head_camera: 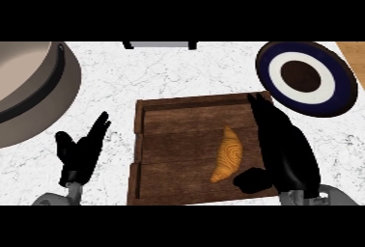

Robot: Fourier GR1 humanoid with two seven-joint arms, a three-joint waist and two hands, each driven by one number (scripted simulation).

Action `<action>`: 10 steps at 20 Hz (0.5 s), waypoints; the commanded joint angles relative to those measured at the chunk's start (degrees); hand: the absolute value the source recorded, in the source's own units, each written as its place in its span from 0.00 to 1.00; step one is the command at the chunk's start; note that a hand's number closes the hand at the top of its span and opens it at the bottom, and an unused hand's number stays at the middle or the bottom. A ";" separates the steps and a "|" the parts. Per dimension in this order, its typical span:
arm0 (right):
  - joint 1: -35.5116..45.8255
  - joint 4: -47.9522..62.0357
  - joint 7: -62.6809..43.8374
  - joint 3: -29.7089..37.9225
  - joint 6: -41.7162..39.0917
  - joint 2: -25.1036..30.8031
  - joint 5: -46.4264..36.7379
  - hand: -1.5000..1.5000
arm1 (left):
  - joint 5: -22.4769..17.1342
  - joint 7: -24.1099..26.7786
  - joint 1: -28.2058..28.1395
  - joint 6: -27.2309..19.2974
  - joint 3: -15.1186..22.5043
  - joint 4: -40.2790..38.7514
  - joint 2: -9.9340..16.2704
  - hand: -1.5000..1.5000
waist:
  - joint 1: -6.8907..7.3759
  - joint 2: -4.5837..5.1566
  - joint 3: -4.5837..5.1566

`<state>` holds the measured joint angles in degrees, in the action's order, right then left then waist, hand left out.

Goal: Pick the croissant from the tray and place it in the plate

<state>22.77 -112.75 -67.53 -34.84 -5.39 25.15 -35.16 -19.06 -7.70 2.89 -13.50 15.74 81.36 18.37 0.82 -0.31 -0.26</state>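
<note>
White marbled counter (185, 72), golden crescent croissant (227, 155) lying lengthwise near-to-far in dark wooden tray (171, 116), right hand (285, 144) just beside it with fingers straight, left hand (80, 152) open on the counter, navy-rimmed round plate (265, 67) far right.

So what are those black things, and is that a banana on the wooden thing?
Those black things are a robot's two hands, seen from its head looking straight down at a kitchen counter. The left hand rests open on the counter beside the tray, holding nothing. The right hand lies stretched out over the right side of the wooden tray, fingers straight, its thumb near the food. The yellow thing is a croissant, not a banana. It lies in the tray; nothing holds it yet. Top right is a blue and white plate with a dark middle. At the left is part of a big grey pot.
</note>
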 commanded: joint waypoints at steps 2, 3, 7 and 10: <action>1.58 4.38 -10.27 0.31 -3.29 -7.16 -0.79 0.00 | -1.09 -2.78 -1.74 0.71 -0.12 1.43 -0.30 0.50 | -0.28 0.23 0.31; 4.50 6.80 -11.33 0.14 -5.01 -9.50 -0.64 0.00 | -0.43 -0.93 -0.76 1.44 0.48 -1.84 -1.49 0.50 | -0.29 0.38 0.37; 0.14 7.84 -9.34 -2.68 -2.82 -12.31 -5.87 0.00 | 0.24 -1.82 -3.13 0.57 0.54 1.08 -1.62 0.50 | -0.65 0.19 0.30; 1.18 10.06 -7.85 -0.65 -4.41 -13.29 -6.63 0.00 | -0.32 -0.79 -2.53 2.31 -0.75 -1.90 -1.67 0.50 | -0.74 0.30 0.33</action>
<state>22.86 -104.98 -66.47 -35.38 -6.82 14.90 -39.69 -18.43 -7.83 1.65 -12.83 14.54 82.22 17.85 0.29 -0.35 -0.36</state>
